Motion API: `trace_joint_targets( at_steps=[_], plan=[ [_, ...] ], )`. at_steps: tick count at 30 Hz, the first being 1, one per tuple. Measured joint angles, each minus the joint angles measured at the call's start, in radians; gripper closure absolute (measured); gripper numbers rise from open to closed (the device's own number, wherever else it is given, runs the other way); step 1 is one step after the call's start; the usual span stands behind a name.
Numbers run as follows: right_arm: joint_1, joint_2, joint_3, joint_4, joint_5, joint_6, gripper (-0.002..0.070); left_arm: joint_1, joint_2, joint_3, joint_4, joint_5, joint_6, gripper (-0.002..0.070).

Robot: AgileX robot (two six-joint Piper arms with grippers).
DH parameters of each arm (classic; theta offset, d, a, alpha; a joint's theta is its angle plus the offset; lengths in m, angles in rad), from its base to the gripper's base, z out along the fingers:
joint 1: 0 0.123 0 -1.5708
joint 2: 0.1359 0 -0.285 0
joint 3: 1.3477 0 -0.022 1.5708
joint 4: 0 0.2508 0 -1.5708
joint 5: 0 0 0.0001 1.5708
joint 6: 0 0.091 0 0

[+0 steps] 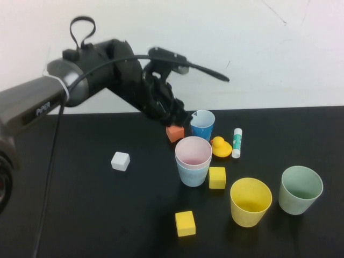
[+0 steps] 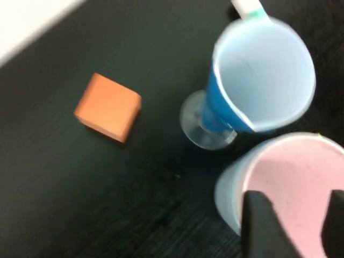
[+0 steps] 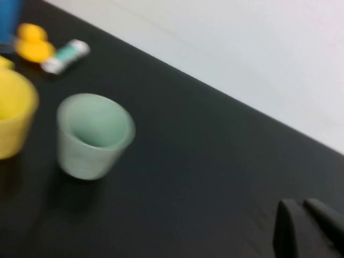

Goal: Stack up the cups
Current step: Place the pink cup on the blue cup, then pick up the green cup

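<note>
One cup nested, two still loose.

The pink plastic tumbler [image 1: 193, 151] sits inside the light blue tumbler [image 1: 192, 175], just under and in front of the left gripper [image 1: 180, 115], which is closing and empty. The yellow tumbler [image 1: 250, 201] and pale green tumbler [image 1: 300, 189] stand upright, apart. The right gripper [image 3: 309, 228] is clenched, well clear of the green one.

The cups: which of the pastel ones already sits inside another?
The pink cup, nested in the light blue cup. The yellow cup and pale green cup stand alone.
</note>
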Motion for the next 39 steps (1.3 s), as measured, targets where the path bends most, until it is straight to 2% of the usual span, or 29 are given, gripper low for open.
trace_joint_targets(
  at_steps=[4,6,10,15,19,22,25,31,33,39],
  plan=[
    [0.013,0.036,-0.077,0.166,0.102,-0.173,0.0679,0.0,-0.065,-0.045,0.085,0.002,-0.06,0.0589],
    [0.013,0.087,-0.129,0.245,0.155,-0.23,0.0679,0.0,-0.125,-0.055,0.122,-0.022,-0.086,0.0639],
    [0.013,0.228,-0.211,0.314,0.214,-0.269,0.0679,0.0,-0.26,-0.061,0.175,-0.055,-0.137,0.0667],
    [0.013,0.421,-0.256,0.324,0.198,-0.336,0.0679,0.0,-0.451,-0.024,0.195,-0.088,-0.144,0.0672],
    [0.013,0.57,-0.282,0.344,0.157,-0.352,0.0675,0.0,-0.623,0.101,0.226,-0.153,-0.144,0.0673],
    [0.013,0.676,-0.311,0.35,0.135,-0.353,0.0646,0.0,-0.754,0.24,0.258,-0.215,-0.144,0.0673],
    [0.013,0.783,-0.346,0.361,0.123,-0.353,0.0573,0.0,-0.884,0.404,0.301,-0.29,-0.144,0.0673],
    [0.013,1.002,-0.42,0.437,0.112,-0.386,0.0302,0.002,-1.156,0.754,0.359,-0.545,-0.144,0.0673],
    [0.013,1.071,-0.446,0.451,0.096,-0.414,0.0245,0.002,-1.242,0.854,0.362,-0.606,-0.144,0.0674],
    [0.013,1.301,-0.53,0.47,0.024,-0.438,0.0192,0.002,-1.41,1.048,0.362,-0.601,-0.144,0.0674]
  ],
)
